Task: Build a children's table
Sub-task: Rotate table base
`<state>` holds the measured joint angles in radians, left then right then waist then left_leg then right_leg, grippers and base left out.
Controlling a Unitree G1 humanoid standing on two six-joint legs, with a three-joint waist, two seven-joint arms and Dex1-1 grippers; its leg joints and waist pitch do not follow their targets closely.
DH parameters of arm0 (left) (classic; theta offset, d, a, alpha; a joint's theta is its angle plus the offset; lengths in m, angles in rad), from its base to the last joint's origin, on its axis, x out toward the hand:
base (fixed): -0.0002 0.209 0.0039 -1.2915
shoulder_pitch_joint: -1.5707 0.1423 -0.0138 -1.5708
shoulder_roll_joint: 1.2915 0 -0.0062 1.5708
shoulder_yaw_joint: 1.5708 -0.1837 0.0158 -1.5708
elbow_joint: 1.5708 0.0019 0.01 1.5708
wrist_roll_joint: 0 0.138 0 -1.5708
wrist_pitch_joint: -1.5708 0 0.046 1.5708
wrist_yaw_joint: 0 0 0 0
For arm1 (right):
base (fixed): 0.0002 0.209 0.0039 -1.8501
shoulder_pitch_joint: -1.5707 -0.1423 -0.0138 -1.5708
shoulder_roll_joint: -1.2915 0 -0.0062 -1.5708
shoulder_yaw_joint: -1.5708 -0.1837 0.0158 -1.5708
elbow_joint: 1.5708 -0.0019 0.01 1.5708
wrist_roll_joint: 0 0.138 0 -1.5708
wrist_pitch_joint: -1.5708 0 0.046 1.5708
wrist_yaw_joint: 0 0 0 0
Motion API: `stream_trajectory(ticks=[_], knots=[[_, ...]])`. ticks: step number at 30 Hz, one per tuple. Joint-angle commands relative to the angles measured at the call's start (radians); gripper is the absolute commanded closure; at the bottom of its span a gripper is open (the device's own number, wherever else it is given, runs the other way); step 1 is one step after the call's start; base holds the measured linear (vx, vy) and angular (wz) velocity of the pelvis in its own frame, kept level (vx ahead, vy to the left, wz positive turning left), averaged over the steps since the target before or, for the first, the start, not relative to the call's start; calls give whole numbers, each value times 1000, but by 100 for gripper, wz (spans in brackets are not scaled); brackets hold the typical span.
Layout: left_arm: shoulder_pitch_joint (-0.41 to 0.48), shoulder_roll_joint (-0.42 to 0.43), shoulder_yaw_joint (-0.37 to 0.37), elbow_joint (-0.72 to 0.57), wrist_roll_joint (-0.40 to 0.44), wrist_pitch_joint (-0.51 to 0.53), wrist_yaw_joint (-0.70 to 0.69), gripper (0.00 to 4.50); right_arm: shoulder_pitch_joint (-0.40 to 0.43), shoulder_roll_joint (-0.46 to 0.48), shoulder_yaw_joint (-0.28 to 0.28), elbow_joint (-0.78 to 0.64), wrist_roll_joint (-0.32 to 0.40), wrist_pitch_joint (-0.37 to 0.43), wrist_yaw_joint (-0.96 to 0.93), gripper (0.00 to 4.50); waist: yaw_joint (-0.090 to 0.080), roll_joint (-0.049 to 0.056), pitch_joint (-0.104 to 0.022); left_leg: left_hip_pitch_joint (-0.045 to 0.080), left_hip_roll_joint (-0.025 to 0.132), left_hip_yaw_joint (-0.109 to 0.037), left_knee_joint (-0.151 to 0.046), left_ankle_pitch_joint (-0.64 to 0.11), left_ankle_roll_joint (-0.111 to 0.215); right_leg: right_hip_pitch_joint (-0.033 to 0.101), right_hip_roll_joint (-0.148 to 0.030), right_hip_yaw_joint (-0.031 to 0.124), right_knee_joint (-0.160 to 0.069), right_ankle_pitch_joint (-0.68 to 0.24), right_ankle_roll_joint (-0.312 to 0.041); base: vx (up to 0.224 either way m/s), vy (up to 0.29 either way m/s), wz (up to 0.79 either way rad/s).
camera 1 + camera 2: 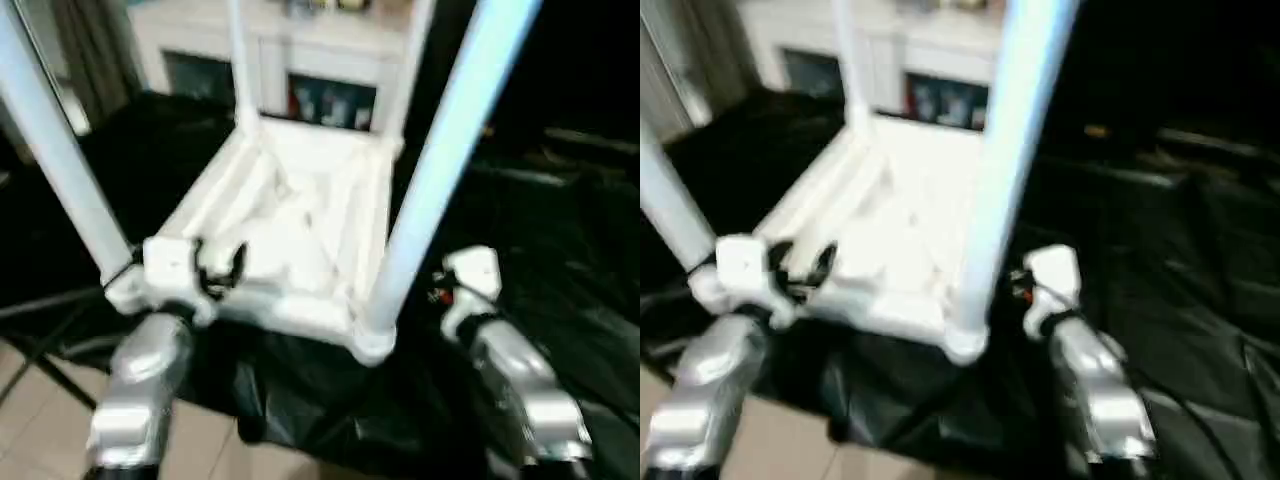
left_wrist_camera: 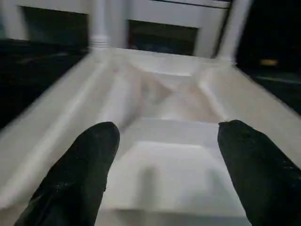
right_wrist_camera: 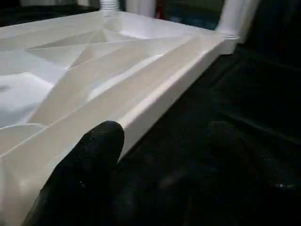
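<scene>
The left gripper [image 1: 218, 268] stood wide open over the near rim of the upturned children's table [image 1: 300, 240], gripping nothing; the right gripper [image 1: 1032, 288], also open and empty, hung just off the right edge; the tabletop ran lengthwise away from both toward the white cabinet [image 1: 300, 60], four legs [image 1: 440, 160] upright; the left looked nearer.
</scene>
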<state>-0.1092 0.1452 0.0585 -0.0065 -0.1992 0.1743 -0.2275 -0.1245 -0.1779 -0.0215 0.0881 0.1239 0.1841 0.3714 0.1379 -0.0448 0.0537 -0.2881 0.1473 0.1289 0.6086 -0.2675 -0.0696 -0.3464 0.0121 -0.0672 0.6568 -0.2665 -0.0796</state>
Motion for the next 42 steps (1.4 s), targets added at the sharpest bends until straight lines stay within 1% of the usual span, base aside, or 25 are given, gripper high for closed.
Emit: stream_trajectory(ticks=[1,3,5,7,8,9,10,11,12,13,14,15,16,17,18,20,23,26,29,30,32,37,39,40,42], knots=[[11,11,2,-2,20,2,2,66,-5,-1,12,-8,-1,-6,5,121,0,11,-66,-77,34,-24,-34,294,101,73,-123,83,-54,423,88,0,0,0],[10,15,0,2,24,11,3,66,-6,0,14,-3,-1,-11,6,121,-7,13,-66,-75,54,-31,-35,208,81,63,-124,73,-59,424,96,0,0,0],[2,20,3,18,28,12,6,66,-11,5,10,3,4,-7,0,121,-14,23,-62,-57,90,-41,-52,102,64,46,-139,68,-68,266,25,-19,27,2],[-9,17,18,24,6,14,-8,66,-15,8,19,4,5,6,-2,121,-21,32,-58,-45,112,-46,-63,38,60,36,-156,69,-80,135,-54,-41,56,1],[-9,17,18,24,5,14,-9,66,-15,8,19,4,5,7,-2,121,-23,31,-55,-45,111,-43,-63,21,56,35,-160,73,-85,110,-76,-43,51,2],[-10,22,17,16,-15,17,-30,66,-13,13,24,-9,5,20,-3,121,-24,34,-49,-48,98,-30,-64,-23,41,37,-165,78,-95,44,-112,-53,42,3],[-9,23,16,12,-19,19,-34,66,-11,14,25,-12,4,22,-3,121,-26,30,-48,-48,97,-26,-65,-38,38,37,-166,79,-100,12,-116,-53,42,3],[-13,24,18,8,-27,19,-39,66,-11,18,23,-12,3,21,-10,121,-30,49,-48,3,102,22,-42,-94,-16,-9,-120,111,-143,-127,-72,0,0,0],[-16,24,20,6,-31,19,-43,66,-11,20,22,-12,2,20,-14,121,-25,35,-47,31,90,35,-45,-170,-63,-11,-92,107,-133,-201,-65,-45,37,-29],[-20,19,26,0,-41,28,-40,66,-7,23,24,-10,-9,7,-27,121,-26,41,-33,64,83,53,-55,-299,-82,-27,-60,98,-150,-352,-53,-45,37,-29],[-20,19,26,0,-41,28,-40,66,-7,23,24,-10,-9,6,-27,121,-20,26,-27,-19,73,16,-95,-290,-16,37,-125,91,-139,-388,-38,-57,41,-41],[-18,18,28,-5,-40,46,-35,66,0,25,28,-18,-14,8,-34,121,-22,32,-33,-1,84,10,-91,-280,2,24,-150,98,-144,-427,-24,0,0,0],[-17,19,25,-3,-27,50,-24,66,6,25,29,-26,-14,10,-35,121,-23,35,-36,0,85,10,-87,-257,6,26,-154,102,-143,-417,-28,0,0,0],[-16,21,22,-1,-17,53,-17,66,10,26,30,-31,-12,12,-34,121,-27,33,-36,-22,83,9,-87,-192,17,41,-155,104,-138,-369,-36,0,0,0],[-12,20,24,-1,-15,51,-15,66,21,22,32,-46,-11,14,-29,121,-27,35,-39,-30,83,8,-84,-146,20,42,-157,106,-133,-318,-36,0,0,0],[-2,18,19,-3,-18,42,-25,66,44,7,16,-78,18,22,2,121,-30,27,-54,-45,84,7,-61,38,46,35,-153,107,-100,-1,-63,0,0,0],[6,22,11,-13,-18,30,-35,66,43,-1,4,-76,27,25,8,121,-28,24,-65,-58,76,8,-50,85,65,37,-145,100,-83,157,-86,0,0,0],[22,43,-6,-38,-29,29,-77,66,32,-10,-5,-73,40,26,15,121,-29,29,-60,-60,81,7,-52,64,78,30,-144,93,-87,144,-98,0,0,0],[31,75,-33,-50,-79,65,-187,47,21,-34,2,-59,39,3,51,121,-28,28,-52,-58,84,10,-57,14,73,22,-148,91,-100,7,-93,0,0,0],[35,105,-59,-67,-119,86,-286,36,15,-55,3,-53,47,-3,86,121,-24,21,-49,-56,86,10,-59,2,68,21,-151,92,-102,-48,-86,0,0,0],[31,151,-96,-77,-132,86,-389,27,8,-75,-7,-47,79,3,136,121,-22,22,-48,-53,88,11,-60,-6,65,18,-151,92,-105,-82,-80,0,0,0],[-108,299,-188,7,-95,59,-659,8,-9,-246,-8,-25,110,24,339,121,-14,35,-47,-46,84,13,-61,-23,67,15,-147,92,-112,-126,-65,0,0,0],[-148,324,-212,21,-105,89,-725,8,-5,-283,-7,-36,121,25,393,121,-11,29,-47,-47,84,14,-61,-22,70,17,-149,91,-112,-135,-63,0,0,0],[-179,337,-235,43,-91,87,-761,8,1,-311,-2,-52,129,32,432,121,-10,39,-46,-50,85,12,-61,-23,66,18,-152,89,-112,-135,-71,0,0,0],[-250,365,-291,107,-45,70,-837,8,15,-374,12,-82,141,47,512,121,-9,40,-49,-47,83,12,-59,-21,75,19,-149,90,-115,-140,-67,0,0,0]])
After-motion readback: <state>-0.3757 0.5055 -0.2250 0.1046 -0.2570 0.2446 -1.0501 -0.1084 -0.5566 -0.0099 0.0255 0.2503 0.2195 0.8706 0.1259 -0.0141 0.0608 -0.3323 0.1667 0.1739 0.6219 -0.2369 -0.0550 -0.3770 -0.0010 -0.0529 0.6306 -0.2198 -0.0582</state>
